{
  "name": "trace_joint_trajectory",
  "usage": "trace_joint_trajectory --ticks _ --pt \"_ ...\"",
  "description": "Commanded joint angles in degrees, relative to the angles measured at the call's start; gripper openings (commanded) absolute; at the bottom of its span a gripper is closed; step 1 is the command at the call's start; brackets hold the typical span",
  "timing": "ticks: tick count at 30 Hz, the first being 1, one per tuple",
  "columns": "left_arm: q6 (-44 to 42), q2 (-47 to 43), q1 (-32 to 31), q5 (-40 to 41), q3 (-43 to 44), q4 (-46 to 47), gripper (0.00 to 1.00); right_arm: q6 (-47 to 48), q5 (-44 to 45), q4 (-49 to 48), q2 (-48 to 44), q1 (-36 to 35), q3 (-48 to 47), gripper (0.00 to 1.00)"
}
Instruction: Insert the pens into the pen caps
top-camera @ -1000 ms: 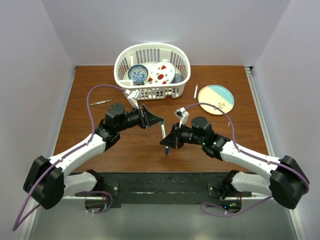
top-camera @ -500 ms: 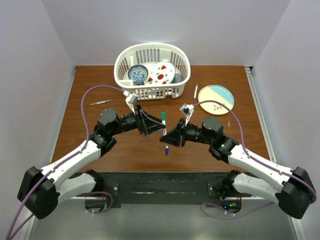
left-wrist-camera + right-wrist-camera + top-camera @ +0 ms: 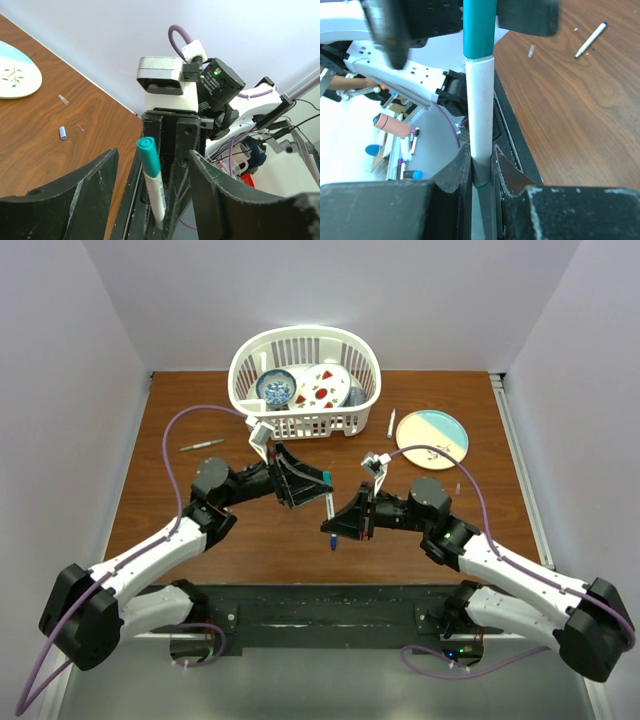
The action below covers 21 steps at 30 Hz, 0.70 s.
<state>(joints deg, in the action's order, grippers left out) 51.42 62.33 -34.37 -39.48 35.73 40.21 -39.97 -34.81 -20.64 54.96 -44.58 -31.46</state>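
Pen point(image 3: 482, 110), white-barrelled, teal cap point(image 3: 149, 157) fitted

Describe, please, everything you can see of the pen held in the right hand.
The pen is a slim white plastic barrel with a teal cap fitted on its upper end. It stands roughly upright, clamped near its lower end by the right hand. The left hand, open, flanks the cap without touching it.

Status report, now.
Left gripper open, straddling teal cap. Right gripper shut on white pen, cap on. Blue cap loose on table; nothing blocking.
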Motion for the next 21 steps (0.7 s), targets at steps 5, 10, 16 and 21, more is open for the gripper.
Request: trace_joint_trajectory --ticks 5,10,16,21 --pt "2.7 2.3 0.4 -1.2 2.1 7.3 0.58 -0.6 -2.7 -3.1 -1.4 0.0 0.3 0.00" --pt "3.9 2.7 0.6 -1.8 2.6 9.0 0.57 -0.6 -3.0 -3.3 -1.2 0.0 0.4 0.00" --pt "4.2 2.7 1.4 -2.0 2.8 9.2 0.55 -0.7 -2.7 -3.4 -0.3 0.0 0.6 0.00" --pt "5.1 3.1 2.1 -2.7 2.5 10.4 0.33 -0.6 -2.8 -3.4 -0.1 0.0 0.4 0.00"
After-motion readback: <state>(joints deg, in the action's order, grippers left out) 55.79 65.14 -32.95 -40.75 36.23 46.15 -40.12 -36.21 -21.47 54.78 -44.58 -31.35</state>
